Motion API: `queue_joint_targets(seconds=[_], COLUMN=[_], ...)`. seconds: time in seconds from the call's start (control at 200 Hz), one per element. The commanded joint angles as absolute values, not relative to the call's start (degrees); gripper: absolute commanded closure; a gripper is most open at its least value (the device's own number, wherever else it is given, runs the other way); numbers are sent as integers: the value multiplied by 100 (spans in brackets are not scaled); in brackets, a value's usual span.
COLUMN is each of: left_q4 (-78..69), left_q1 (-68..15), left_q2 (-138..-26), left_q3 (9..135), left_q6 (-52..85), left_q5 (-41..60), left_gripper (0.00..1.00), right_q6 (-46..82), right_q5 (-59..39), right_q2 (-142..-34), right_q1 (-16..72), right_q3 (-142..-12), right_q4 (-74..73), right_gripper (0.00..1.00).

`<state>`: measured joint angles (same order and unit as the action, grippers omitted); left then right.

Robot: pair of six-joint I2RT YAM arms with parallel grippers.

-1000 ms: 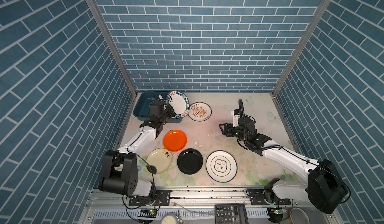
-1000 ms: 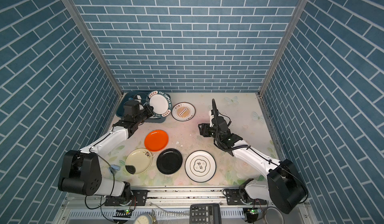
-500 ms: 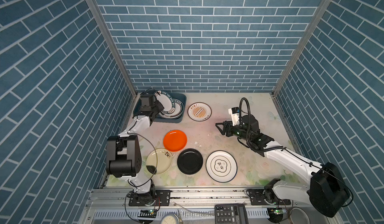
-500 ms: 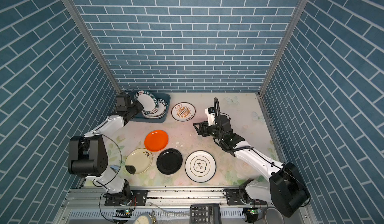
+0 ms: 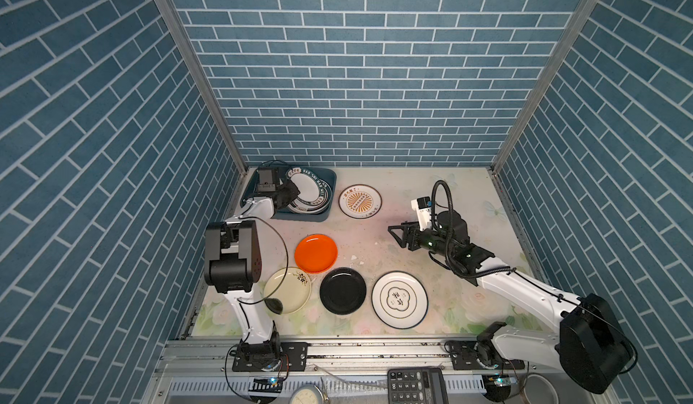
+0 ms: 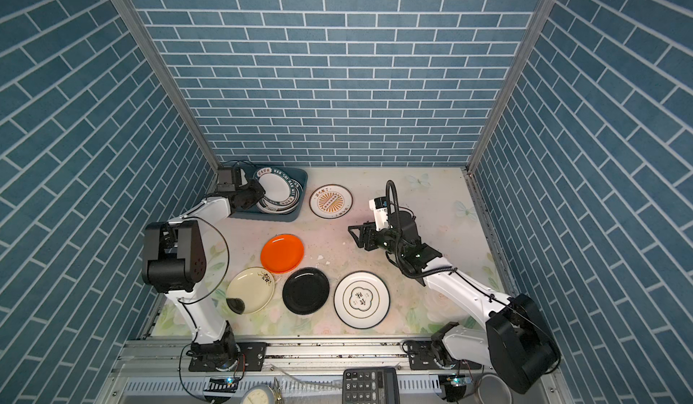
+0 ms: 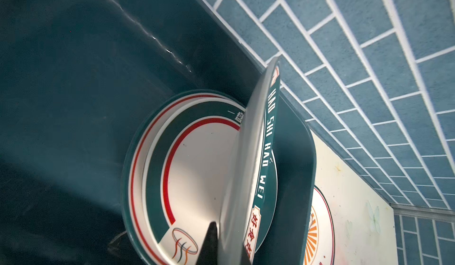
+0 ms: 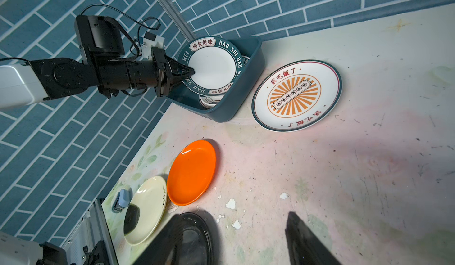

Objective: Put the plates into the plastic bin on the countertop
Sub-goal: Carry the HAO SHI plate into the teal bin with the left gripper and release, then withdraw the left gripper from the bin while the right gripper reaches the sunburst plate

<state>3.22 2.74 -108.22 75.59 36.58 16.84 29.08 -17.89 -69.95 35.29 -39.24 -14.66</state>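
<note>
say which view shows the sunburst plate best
Right wrist view: the sunburst plate lies whole, large, lettering sharp. Both top views show it small beside the bin; the left wrist view catches only an edge.

I see the flower-printed countertop (image 5: 431, 196) carrying the teal plastic bin (image 5: 303, 216) in its far left corner, with the sunburst plate (image 5: 360, 201) just beside it. Nearer the rail lies the orange plate (image 5: 316, 253). Below it runs a close row: cream plate (image 5: 287, 289), black plate (image 5: 342, 290), white emblem plate (image 5: 399, 299).
</note>
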Motion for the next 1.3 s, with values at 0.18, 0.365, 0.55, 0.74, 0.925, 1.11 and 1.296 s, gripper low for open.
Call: queue_joint_targets(seconds=[0.18,0.365,0.55,0.74,0.925,1.11,1.296], left_q4=[694,947,1334,1757,1173,635,440], left_q1=[246,124,-40,-252,-392,-404,-404], left_q2=[-10934,-10679,-10463,-10122,-9252,-8556,-8066], left_q3=[7936,7971,8077,8053,7195,6318,5658], left_q6=[3071,2608,2215,1933,2090,2386,2670], left_q5=[1888,1503,1119,394,4,267,456], left_gripper=[51,26,0,0,0,0,0], right_q6=[2848,2856,2980,3260,3565,3810,3873], right_q5=[-1693,-1512,-1420,-1406,-1537,-1792,-1973], right_q2=[-6913,-6915,-7075,-7382,-7717,-8162,-8646], right_q1=[3516,3517,3507,3474,3324,2999,2717], right_q3=[-3889,-3946,-4067,-4216,-4406,-4800,-5248], right_q4=[-1538,-1322,-1257,-1236,-1194,-990,-777], right_gripper=[33,33,33,34,34,34,34])
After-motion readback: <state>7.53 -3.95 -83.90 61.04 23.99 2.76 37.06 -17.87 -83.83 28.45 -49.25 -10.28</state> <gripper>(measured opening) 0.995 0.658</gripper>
